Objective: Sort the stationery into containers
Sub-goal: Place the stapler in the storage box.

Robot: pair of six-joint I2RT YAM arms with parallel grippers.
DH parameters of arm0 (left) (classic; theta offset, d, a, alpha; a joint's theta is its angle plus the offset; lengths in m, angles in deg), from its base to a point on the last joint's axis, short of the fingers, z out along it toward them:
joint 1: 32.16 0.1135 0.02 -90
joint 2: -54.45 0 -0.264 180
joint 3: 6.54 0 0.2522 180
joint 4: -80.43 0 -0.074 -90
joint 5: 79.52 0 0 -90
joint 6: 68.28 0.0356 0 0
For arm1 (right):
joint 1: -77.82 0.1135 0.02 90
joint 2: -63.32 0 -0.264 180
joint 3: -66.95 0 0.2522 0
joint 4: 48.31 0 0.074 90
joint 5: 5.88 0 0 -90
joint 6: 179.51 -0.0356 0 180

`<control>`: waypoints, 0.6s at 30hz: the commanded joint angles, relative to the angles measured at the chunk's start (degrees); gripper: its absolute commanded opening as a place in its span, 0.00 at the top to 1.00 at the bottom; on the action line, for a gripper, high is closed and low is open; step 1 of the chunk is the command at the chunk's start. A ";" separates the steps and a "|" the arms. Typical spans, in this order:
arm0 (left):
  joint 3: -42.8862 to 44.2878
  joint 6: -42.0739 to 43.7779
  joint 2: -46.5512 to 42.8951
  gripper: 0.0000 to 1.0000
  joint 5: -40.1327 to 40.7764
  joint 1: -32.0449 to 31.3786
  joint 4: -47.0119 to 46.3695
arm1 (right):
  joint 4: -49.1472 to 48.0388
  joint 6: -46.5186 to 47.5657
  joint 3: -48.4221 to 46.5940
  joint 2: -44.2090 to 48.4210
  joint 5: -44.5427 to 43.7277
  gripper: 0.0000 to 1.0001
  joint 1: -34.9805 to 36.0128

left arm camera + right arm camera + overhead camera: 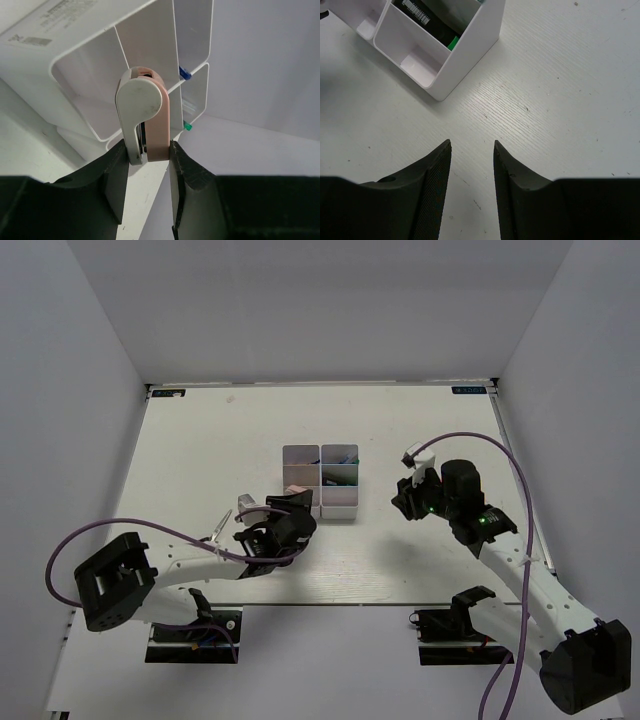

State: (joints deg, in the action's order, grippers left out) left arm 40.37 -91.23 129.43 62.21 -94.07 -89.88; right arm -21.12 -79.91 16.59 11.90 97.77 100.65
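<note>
My left gripper (pixel 147 150) is shut on a pink-and-white piece (pixel 145 107) and holds it up right in front of the white block of bins (pixel 150 45). In the top view the left gripper (pixel 285 512) is at the near left corner of the bins (pixel 320 480). A blue item (pixel 184 73) and a green tip (pixel 188 127) show in the bins on the right. My right gripper (pixel 471 145) is open and empty over bare table, just right of the bins (pixel 470 45), where a black marker with a green tip (pixel 437 27) lies. In the top view the right gripper (pixel 405 498) is beside the bins.
A small grey stick (pixel 221 527) and a small grey-white item (pixel 245 503) sit on my left arm. White walls close in the table on three sides. Purple cables loop from both arms.
</note>
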 commanded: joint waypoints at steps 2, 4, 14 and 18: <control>0.96 -4.21 -0.80 0.98 0.75 0.56 3.90 | -2.27 -0.03 0.65 0.80 0.68 0.57 -0.77; 0.95 -4.65 -0.01 0.96 -0.04 0.91 3.90 | -2.27 -0.11 0.56 1.06 0.59 0.57 -0.42; 2.62 -4.83 2.89 0.94 -1.80 1.44 3.55 | -2.18 -0.11 0.74 1.41 1.03 0.57 -1.12; 2.98 -4.04 3.68 0.94 -2.68 2.32 2.32 | -2.01 -0.11 0.74 1.41 1.46 0.57 -1.30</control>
State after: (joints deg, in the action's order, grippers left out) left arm 41.11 -91.88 133.05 59.15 -92.54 -87.52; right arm -21.16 -79.91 16.70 12.21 98.05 99.77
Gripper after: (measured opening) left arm 0.445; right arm 0.429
